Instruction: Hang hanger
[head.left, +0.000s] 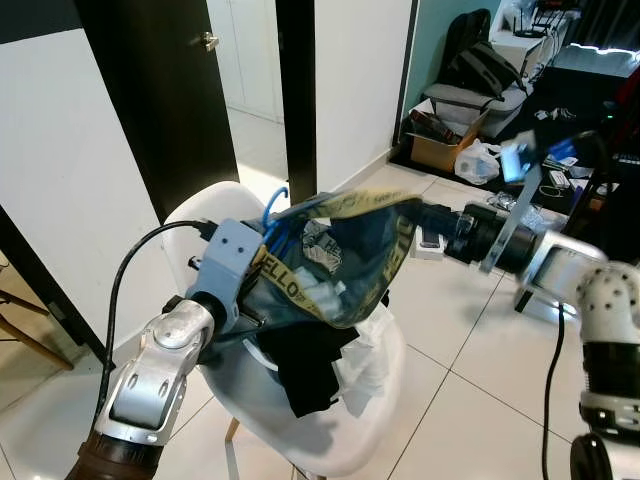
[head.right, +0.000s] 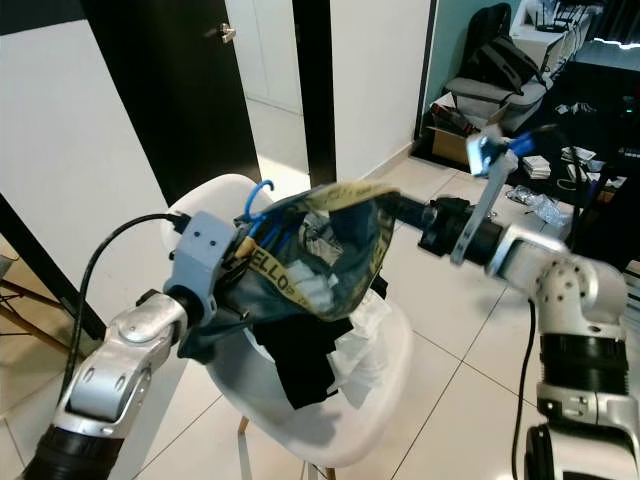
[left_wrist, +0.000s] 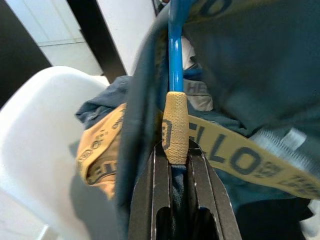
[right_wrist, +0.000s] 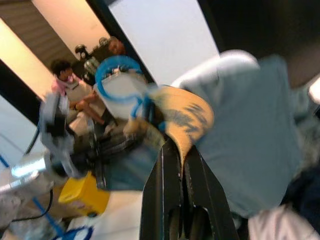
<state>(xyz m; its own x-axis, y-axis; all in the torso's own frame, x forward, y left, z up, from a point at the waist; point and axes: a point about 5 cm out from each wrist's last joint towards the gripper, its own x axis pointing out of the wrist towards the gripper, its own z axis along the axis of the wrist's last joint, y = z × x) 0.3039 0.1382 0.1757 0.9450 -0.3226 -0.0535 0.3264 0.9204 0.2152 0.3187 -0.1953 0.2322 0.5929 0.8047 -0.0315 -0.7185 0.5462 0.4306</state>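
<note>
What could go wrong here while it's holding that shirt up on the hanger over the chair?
The left claw pinches the shirt's yellow-banded edge, so the hanger could twist or slip. The right claw grips just the edge of the blue shirt; a pull might drag it off onto the clothes piled on the white chair.

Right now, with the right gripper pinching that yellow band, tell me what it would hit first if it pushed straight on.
The right gripper points at the left gripper across the blue garment. It would likely bunch the cloth first, then meet the blue hanger; depth is unclear.
</note>
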